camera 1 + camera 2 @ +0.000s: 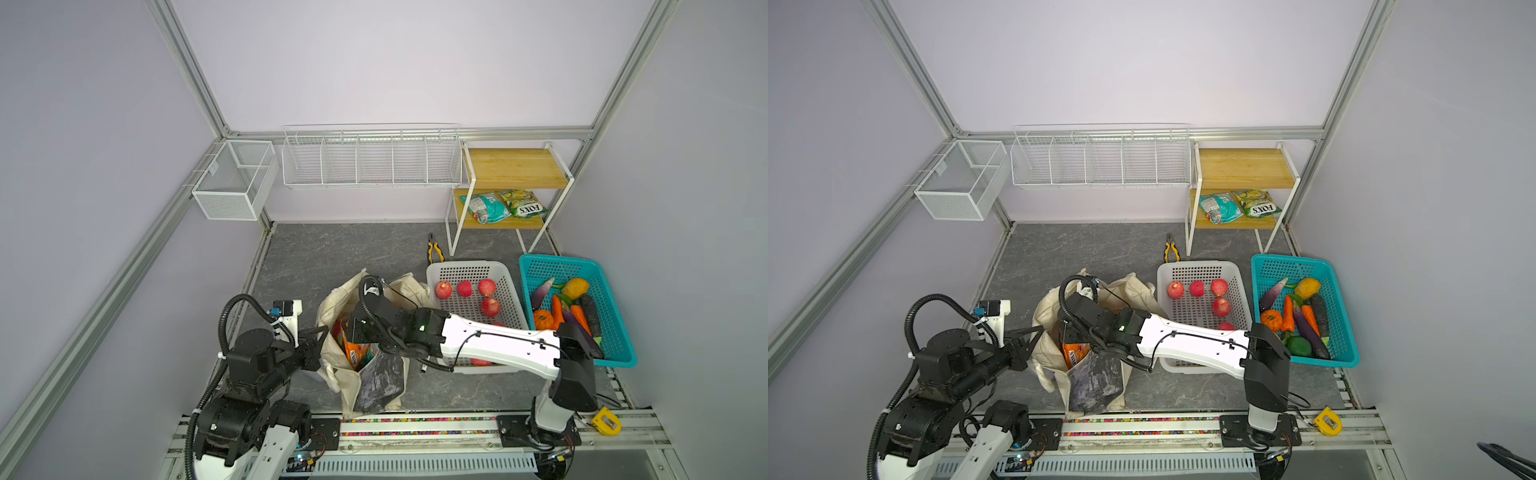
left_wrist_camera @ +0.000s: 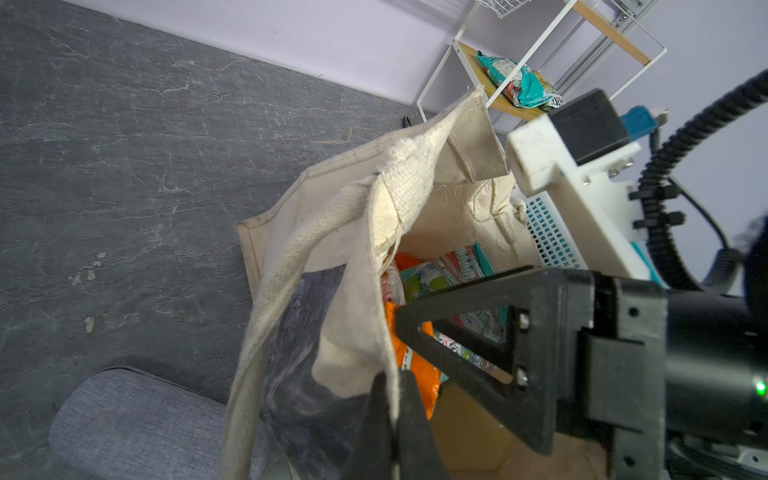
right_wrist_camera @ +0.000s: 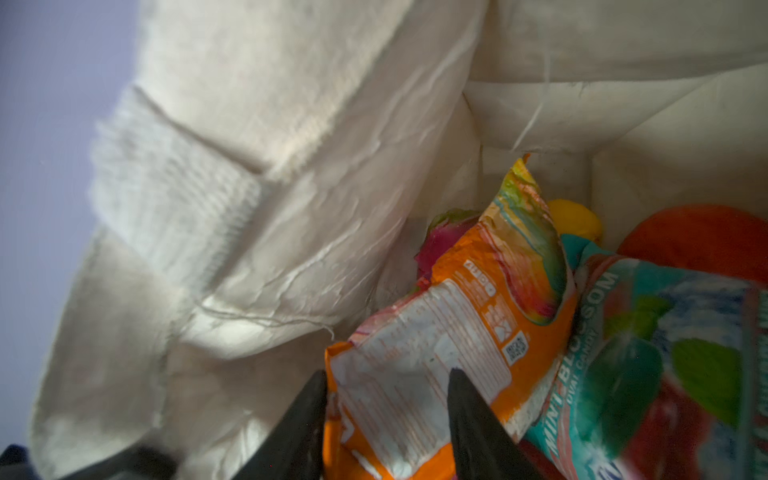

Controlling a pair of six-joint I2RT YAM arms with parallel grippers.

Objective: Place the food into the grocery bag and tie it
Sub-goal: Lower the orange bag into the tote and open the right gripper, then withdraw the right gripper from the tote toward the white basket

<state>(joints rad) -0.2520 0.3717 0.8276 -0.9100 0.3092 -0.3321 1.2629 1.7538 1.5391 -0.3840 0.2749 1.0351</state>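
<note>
While jaws of left gripper (image 2: 390,380) clamp the rim of the upright cream canvas tote bag (image 1: 350,388), right gripper (image 3: 386,374) jaws stand apart inside it, astride the glossy orange snack packet (image 3: 457,332).

A teal packet (image 3: 623,357) inside the grocery bag (image 3: 332,145) reads "MINT BLOSSOM OVAL CANDY", the orange packet (image 3: 436,353) beside it carries a QR code and print too small to read, and a yellow-green packet (image 1: 524,203) on the lower shelf (image 1: 498,224) reads "FOX'S" upside down.
</note>
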